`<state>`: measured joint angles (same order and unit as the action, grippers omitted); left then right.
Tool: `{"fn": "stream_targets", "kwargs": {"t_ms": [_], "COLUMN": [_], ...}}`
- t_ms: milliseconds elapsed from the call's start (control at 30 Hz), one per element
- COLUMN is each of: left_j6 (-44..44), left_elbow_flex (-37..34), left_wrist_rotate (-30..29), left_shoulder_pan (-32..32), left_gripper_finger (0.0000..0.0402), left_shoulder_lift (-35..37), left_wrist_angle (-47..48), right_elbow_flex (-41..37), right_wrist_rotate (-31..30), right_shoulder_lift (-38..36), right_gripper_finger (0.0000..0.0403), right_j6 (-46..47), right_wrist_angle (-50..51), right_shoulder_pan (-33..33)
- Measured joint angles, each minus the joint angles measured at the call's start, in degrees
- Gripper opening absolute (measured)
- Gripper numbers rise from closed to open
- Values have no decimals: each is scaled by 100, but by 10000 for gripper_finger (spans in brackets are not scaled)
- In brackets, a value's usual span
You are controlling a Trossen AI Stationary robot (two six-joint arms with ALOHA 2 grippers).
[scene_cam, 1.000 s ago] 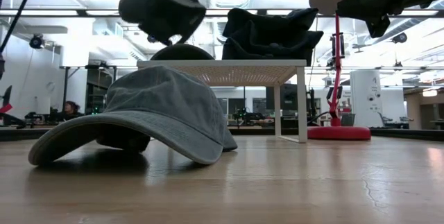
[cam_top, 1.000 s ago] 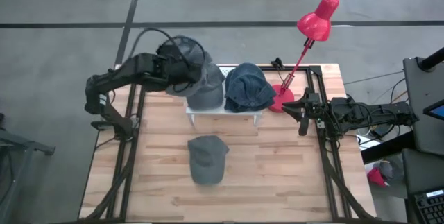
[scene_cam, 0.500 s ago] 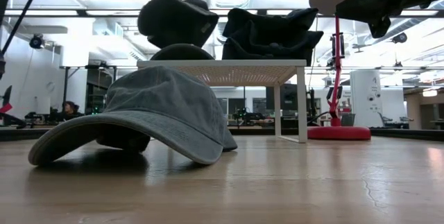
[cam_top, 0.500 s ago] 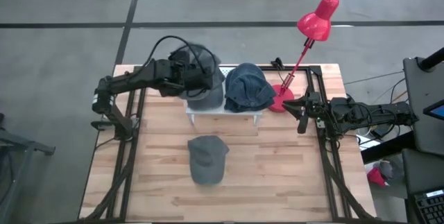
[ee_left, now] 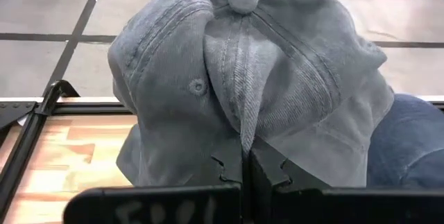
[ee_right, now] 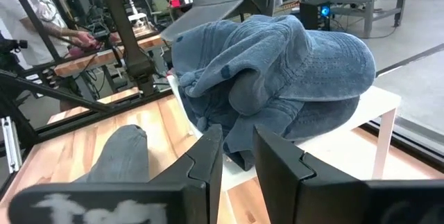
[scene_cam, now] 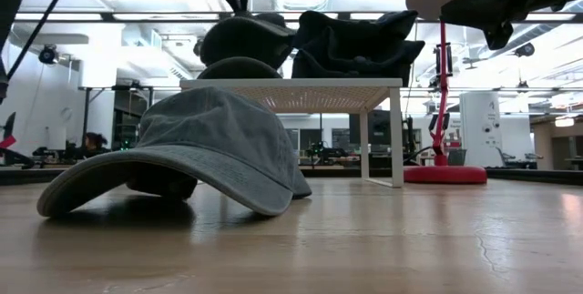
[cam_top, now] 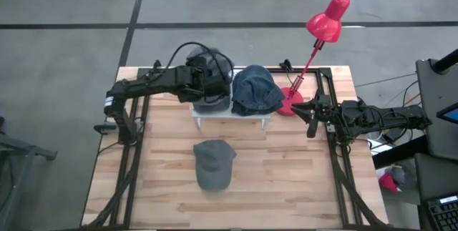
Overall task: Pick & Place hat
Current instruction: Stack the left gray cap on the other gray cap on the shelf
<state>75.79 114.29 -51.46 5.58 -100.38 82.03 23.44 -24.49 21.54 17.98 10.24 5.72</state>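
Since a second ago the left pincer (ee_left: 245,170), clamped on a pinch of the grey cap's (ee_left: 257,78) crown, has carried it over the white rack (cam_top: 230,114) beside the denim hat (cam_top: 256,90) (release looks near); the right pincer (ee_right: 238,156) waits, fingers apart.

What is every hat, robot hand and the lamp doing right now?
Grey hat: pinched at its crown by the left gripper, over the white shelf.
Blue hat: lying crumpled on the shelf.
Green-grey hat: flat on the table, untouched.
Left gripper: shut on the grey hat.
Right gripper: open, empty, at the table's right edge.
Red lamp: upright beside the shelf.
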Motion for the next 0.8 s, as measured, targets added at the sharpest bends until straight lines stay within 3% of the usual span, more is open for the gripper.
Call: {"fn": "stream_targets", "kwargs": {"t_ms": [400,800], "left_j6": [144,-206], "left_elbow_flex": [-23,655], "left_wrist_rotate": [133,-617], "left_shoulder_pan": [-6,-214], "left_gripper_finger": [0,0], "left_shoulder_lift": [-427,-337], "left_wrist_angle": [45,173], "right_elbow_flex": [0,0], "right_wrist_rotate": [11,33], "right_shoulder_lift": [7,4], "right_gripper_finger": [78,88], "right_j6": [153,153], "right_wrist_angle": [-2,2], "right_shoulder_pan": [0,0]}}
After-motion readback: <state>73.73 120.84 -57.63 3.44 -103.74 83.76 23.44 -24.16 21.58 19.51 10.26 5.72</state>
